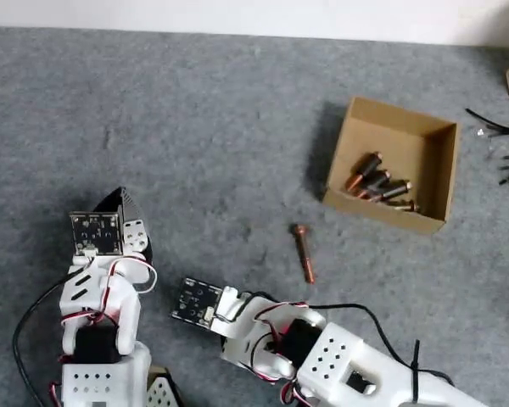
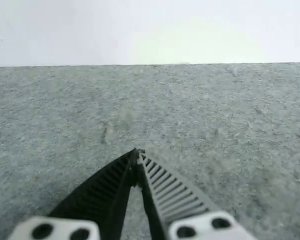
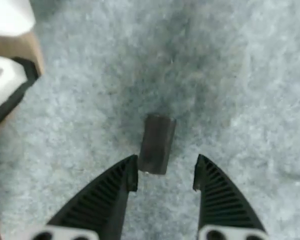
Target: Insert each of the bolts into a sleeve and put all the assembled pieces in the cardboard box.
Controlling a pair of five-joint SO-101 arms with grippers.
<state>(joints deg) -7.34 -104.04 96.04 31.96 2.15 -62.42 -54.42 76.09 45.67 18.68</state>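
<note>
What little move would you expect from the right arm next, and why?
Probably it eases the right tool forward around the dark sleeve, then closes. The tool stands open, the sleeve lies loose just before it, and one bolt lies bare nearby.

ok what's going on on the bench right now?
The right gripper is open, with a dark sleeve lying on the grey mat just ahead of its fingertips; it has not closed on it. The left gripper is shut and empty over bare mat. One copper-coloured bolt lies loose on the mat beside the cardboard box, which holds several assembled pieces. So one pair looks left to do.
</note>
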